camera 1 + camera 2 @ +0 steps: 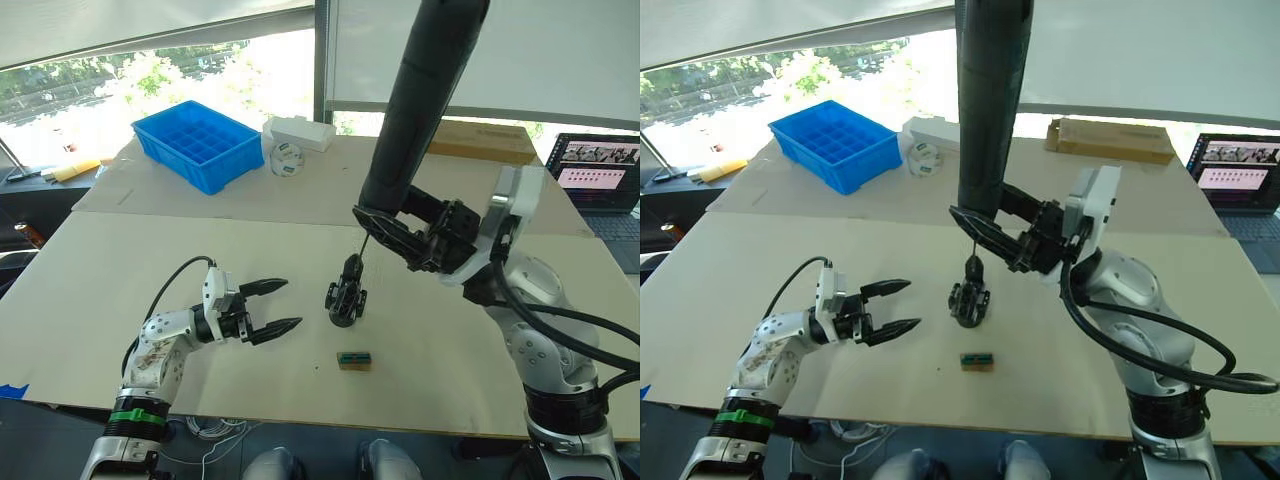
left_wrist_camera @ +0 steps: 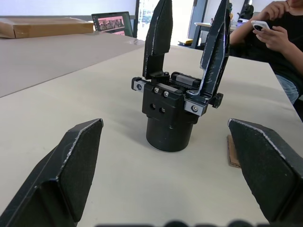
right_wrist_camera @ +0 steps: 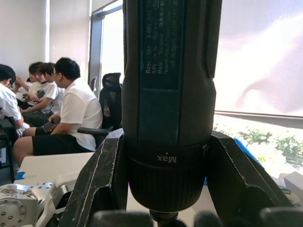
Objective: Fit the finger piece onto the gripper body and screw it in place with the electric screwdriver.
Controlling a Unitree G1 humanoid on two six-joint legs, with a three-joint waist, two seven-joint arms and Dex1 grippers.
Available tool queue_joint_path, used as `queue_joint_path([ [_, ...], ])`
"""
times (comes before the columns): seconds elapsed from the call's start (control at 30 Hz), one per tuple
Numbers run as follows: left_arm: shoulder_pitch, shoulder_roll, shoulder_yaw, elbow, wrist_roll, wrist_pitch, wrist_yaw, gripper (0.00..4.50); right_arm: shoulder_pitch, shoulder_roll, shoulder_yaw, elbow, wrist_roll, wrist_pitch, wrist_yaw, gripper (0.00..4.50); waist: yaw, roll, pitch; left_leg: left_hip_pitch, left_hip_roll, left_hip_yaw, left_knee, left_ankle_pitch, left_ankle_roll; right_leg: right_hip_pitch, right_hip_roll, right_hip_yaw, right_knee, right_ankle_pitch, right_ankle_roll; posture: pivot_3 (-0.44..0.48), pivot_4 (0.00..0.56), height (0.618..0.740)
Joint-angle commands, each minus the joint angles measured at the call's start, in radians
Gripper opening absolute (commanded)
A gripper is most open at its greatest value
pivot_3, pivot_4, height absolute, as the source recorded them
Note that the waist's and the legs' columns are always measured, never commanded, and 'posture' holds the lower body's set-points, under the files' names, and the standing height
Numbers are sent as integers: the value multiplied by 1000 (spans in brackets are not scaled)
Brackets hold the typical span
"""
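Note:
The gripper body [image 1: 346, 298] stands upright mid-table, a black block on a round base [image 2: 168, 135]. Two pointed fingers [image 2: 158, 38] rise from it. One of them is the finger piece, and I cannot tell which. My right gripper [image 1: 392, 225] is shut on the electric screwdriver [image 1: 425, 90], a long black cylinder held nearly upright. Its thin bit [image 1: 362, 243] points down at the top of the body; contact cannot be made out. My left gripper [image 1: 290, 303] is open and low over the table, just left of the body and aimed at it, holding nothing.
A small tan-and-green block [image 1: 354, 360] lies in front of the body. At the back are a blue compartment bin [image 1: 200, 145], a white box [image 1: 300, 132], a tape roll [image 1: 285, 160] and a cardboard box [image 1: 480, 140]. A laptop [image 1: 600, 170] sits far right. People sit nearby [image 3: 75, 113].

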Motion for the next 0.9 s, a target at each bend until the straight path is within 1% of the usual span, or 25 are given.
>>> queue_joint_path([
  [0.03,-10,-11,-9,-32,13,-6,25,4500,-30,24,3,-13,-25,-24,7,1891,-1,0,0,0,0,0,0,0,0,0,0,0,0,0,0,0,150,740],
  [0.47,-66,-29,-74,-6,87,-18,44,4500,-27,91,73,50,-103,-17,56,1891,-7,0,0,0,0,0,0,0,0,0,0,0,0,0,0,0,150,740],
  [0.9,-53,-39,-93,-23,102,-9,55,4500,-9,110,92,59,-124,-1,93,1891,-8,0,0,0,0,0,0,0,0,0,0,0,0,0,0,0,150,740],
])
